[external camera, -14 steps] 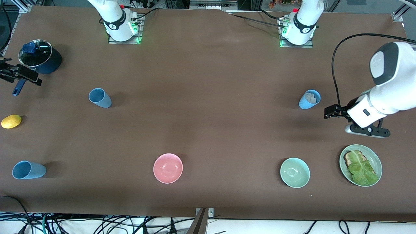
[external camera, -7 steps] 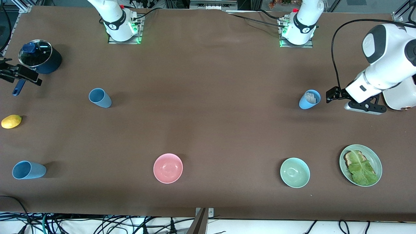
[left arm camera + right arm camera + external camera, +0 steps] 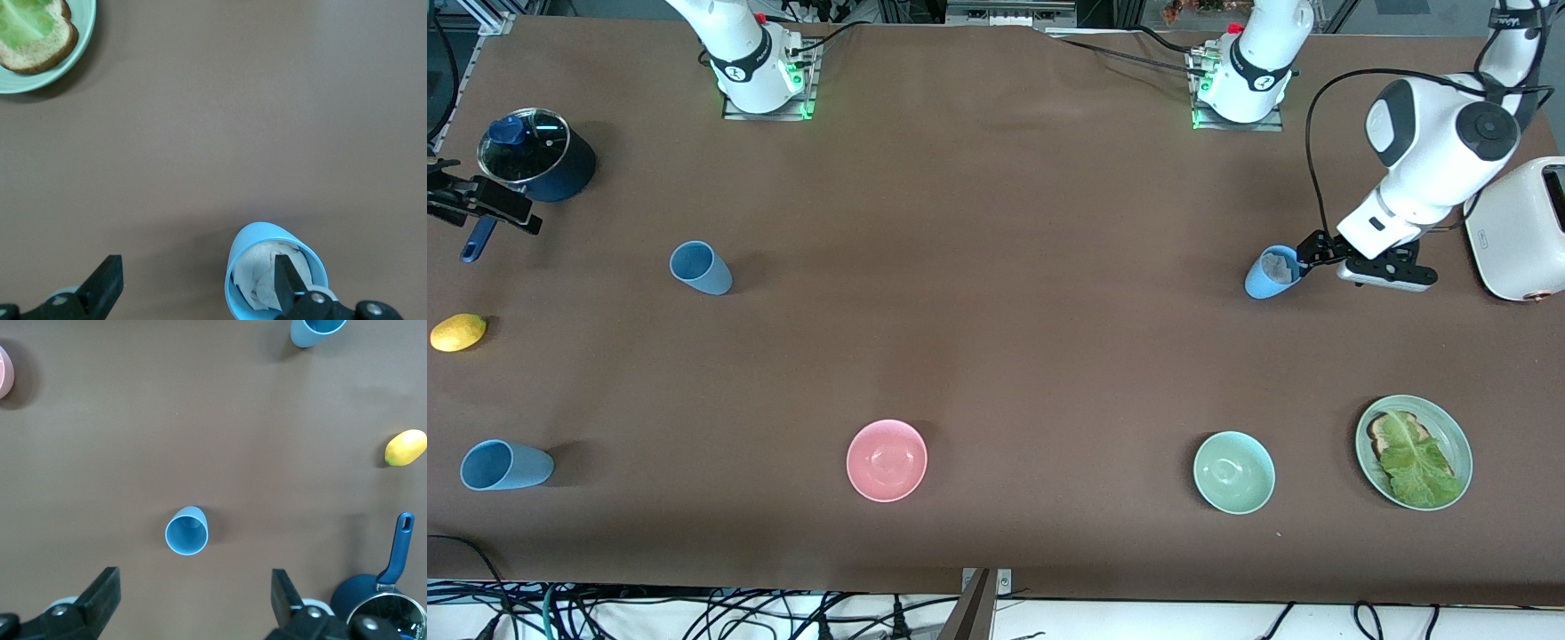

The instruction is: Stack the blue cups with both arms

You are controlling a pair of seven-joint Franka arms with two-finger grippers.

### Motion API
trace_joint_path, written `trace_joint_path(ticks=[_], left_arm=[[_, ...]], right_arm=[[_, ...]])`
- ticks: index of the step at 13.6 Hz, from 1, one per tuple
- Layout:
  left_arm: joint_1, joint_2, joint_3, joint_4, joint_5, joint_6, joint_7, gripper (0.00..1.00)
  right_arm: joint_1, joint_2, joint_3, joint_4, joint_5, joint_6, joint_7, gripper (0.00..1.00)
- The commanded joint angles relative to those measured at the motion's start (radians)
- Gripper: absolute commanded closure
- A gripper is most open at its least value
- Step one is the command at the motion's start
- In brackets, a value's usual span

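I saw crumpled paper in the sky-blue cup (image 3: 1270, 274), left gripper (image 3: 1305, 252) open at its rim, right gripper (image 3: 193, 600) open over the brown table (image 3: 996, 356)

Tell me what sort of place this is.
Probably a robotics lab's tabletop test bench: two arm bases bolted to a brown table, kitchen props such as a pink bowl and a toaster, and loose cables along the edge.

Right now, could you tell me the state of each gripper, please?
Left gripper: open, holding nothing, at the rim of the sky-blue cup.
Right gripper: open, empty.
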Motion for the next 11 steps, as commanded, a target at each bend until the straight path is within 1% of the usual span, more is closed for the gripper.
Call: trace_joint_path(ticks=[1,4,9,11], left_arm=[[-0.011,-0.031,0.011,-0.084,-0.022,0.095,0.033,0.0],[-0.012,-0.027,0.011,-0.136,-0.022,0.182,0.033,0.0],[-0.012,0.016,0.01,-0.188,-0.022,0.299,0.033,0.0],[-0.012,0.027,0.01,-0.2,-0.022,0.322,0.033,0.0]], right_arm=[[0.0,-0.008,-0.003,-0.004,0.006,-0.007,-0.017,0.0],[0.0,-0.008,-0.003,-0.004,0.006,-0.007,-0.017,0.0],[0.0,-0.008,-0.004,-0.004,0.006,-0.007,-0.017,0.0],[0.0,-0.008,-0.004,-0.004,0.006,-0.007,-0.017,0.0]])
